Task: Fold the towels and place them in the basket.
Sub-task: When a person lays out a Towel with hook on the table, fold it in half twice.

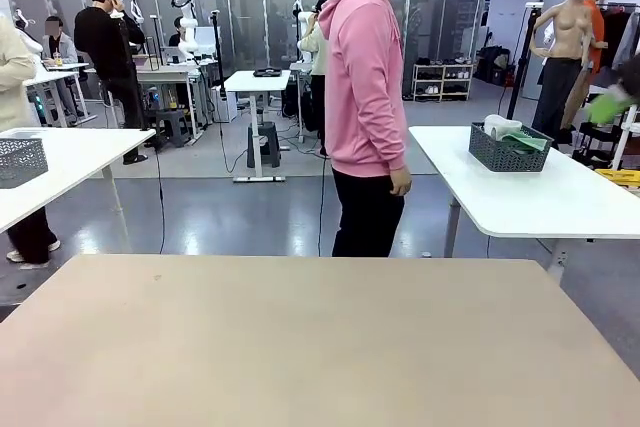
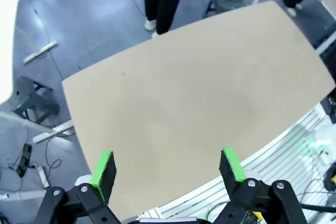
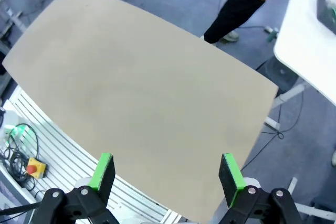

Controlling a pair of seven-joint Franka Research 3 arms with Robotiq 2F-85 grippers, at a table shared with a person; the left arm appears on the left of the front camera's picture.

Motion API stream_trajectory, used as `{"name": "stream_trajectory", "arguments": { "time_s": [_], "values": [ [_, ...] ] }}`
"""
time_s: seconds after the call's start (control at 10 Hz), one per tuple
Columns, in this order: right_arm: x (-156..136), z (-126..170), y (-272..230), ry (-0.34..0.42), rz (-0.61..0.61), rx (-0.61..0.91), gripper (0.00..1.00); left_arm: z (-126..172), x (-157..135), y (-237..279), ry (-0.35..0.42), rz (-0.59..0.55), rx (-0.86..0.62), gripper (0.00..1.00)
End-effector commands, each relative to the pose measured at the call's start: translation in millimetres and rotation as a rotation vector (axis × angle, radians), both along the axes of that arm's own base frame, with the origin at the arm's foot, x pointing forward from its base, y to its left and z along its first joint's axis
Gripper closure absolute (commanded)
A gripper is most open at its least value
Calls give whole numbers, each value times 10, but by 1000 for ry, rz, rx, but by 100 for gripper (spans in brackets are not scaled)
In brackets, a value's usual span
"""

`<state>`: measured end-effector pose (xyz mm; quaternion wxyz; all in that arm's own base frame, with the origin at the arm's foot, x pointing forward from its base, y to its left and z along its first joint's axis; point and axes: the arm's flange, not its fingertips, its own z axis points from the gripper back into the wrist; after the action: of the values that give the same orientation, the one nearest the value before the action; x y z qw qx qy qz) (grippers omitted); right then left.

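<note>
Front view: a beige counter [image 1: 320,347] spreads across the foreground. Beyond its far edge a person [image 1: 362,97] in a pink hoodie and black trousers stands side-on, one hand hanging at the hip. Behind and to the right of the person is a white counter [image 1: 560,197], and the dark mesh basket [image 1: 508,152] sits near its far left corner, well apart from the beige counter. A pale towel [image 1: 500,126] bulges above the basket's rim, and a green towel [image 1: 532,141] lies just beside it in the same basket. At this range they look bunched rather than neatly folded, though that is hard to tell. A second basket [image 1: 20,160] rests on another white counter at the far left.

Left wrist view: the left claw [image 2: 167,166] hangs above the near part of the beige counter. Its jaws are spread wide and the green pads [image 2: 103,167] hold nothing between them. The person's black trouser legs show past the far edge, and a grey stool [image 2: 31,98] stands on the floor at the left.

Right wrist view: the right claw [image 3: 167,171] is likewise gaping and holds nothing, poised over the beige counter near its edge. The person stands at the top, beside the white counter, with a corner of the basket at the right border
</note>
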<state>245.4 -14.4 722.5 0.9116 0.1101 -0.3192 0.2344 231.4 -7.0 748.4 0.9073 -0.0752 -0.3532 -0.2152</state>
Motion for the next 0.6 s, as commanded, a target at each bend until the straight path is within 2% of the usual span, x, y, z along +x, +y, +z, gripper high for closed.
{"name": "stream_trajectory", "arguments": {
  "time_s": [0.0,0.2,0.4,0.5],
  "values": [
    [-66,-98,-416,-19,-48,38,0,-76,-167,156,11,66,5,0],
    [-112,-190,-654,-20,-66,93,0,-73,-343,308,2,122,-12,0],
    [-144,-170,-623,-46,-59,87,0,-87,-454,418,-38,154,-61,0],
    [-147,-164,-571,-48,-30,71,0,-16,-327,353,-20,106,-25,0]
  ]
}}
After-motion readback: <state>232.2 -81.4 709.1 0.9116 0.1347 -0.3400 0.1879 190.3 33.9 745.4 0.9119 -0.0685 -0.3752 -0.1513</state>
